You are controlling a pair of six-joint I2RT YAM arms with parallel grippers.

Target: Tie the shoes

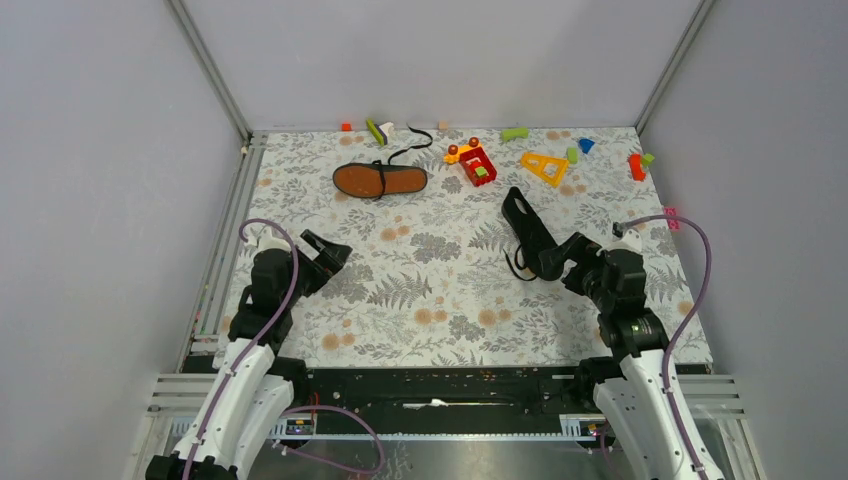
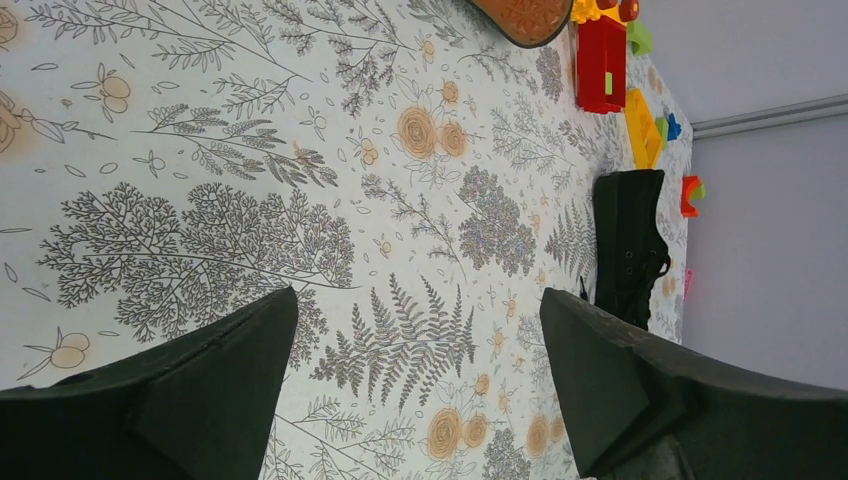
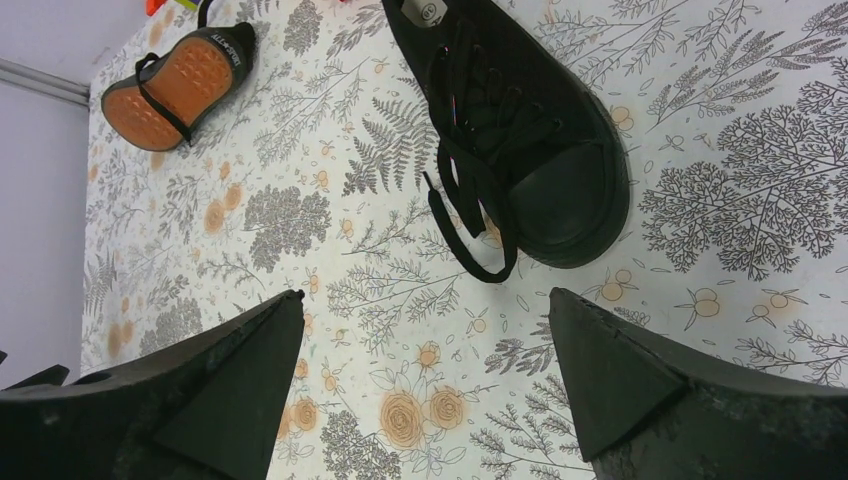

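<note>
2 black low-top lace-up sneakers on the flower-and-fern-printed tabletop [image 1: 430,300], well apart. Toward the far left, 1st black sneaker [image 1: 380,180], overturned, flat orange-brown sole up, thin black lace [image 1: 412,146] trailing off toward the back wall. At centre-right, 2nd black sneaker [image 1: 528,232], upright, toe toward the near edge, laces untied, loose lace end [image 3: 470,235] looped on the cloth beside the toe cap.

Just beside that toe, right pincer [image 1: 562,256], jaws spread wide, nothing between them; in the right wrist view, toe cap just beyond the dark fingertips [image 3: 600,380]. Over bare cloth at near left, left pincer [image 1: 322,256], likewise wide open and holding nothing, well apart from both sneakers.

Along the far edge, small colourful plastic toy blocks: red brick [image 1: 478,165] near the overturned sneaker's right end, yellow triangular piece [image 1: 544,166] beyond the upright sneaker's heel, others scattered toward the right corner.
</note>
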